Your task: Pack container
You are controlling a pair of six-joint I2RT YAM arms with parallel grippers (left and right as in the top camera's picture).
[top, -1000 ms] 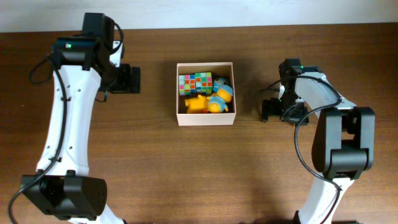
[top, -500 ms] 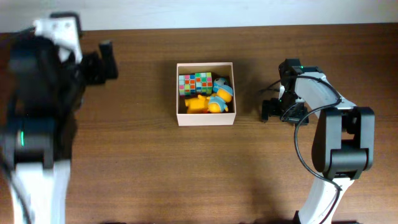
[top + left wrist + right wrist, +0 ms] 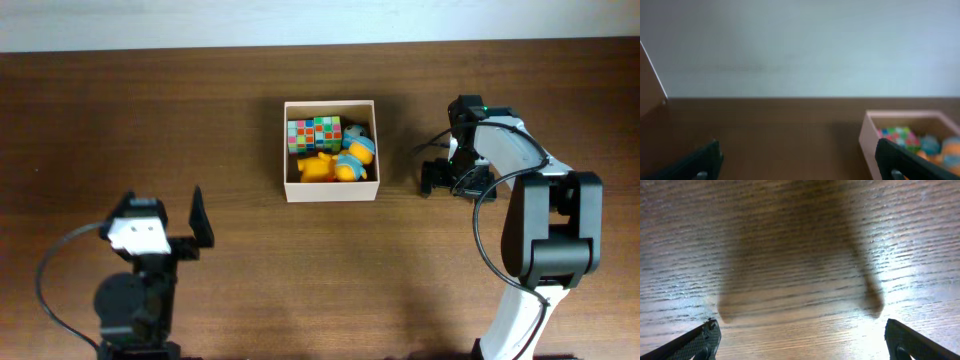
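Observation:
The container (image 3: 330, 190) stands at the table's middle, white-walled with a tan inside. It holds a colourful cube (image 3: 314, 133), a yellow toy (image 3: 318, 167) and blue and orange toys (image 3: 355, 152). My left gripper (image 3: 197, 222) is open and empty, raised at the near left, well away from the container. In the left wrist view the gripper (image 3: 800, 167) faces the pale wall, with the container off to the right. My right gripper (image 3: 452, 180) is open and empty, pointing down at bare wood just right of the container. The right wrist view shows its fingers (image 3: 802, 345) over wood only.
The brown wooden table (image 3: 250, 270) runs to a pale wall (image 3: 320, 20) at the far edge. My left arm's base (image 3: 135, 305) is folded up at the near left. My right arm (image 3: 545, 230) stretches along the right side.
My left arm has swung from the far left, beside the container's level, back and slightly up to the near left. The right arm and the container have not moved.

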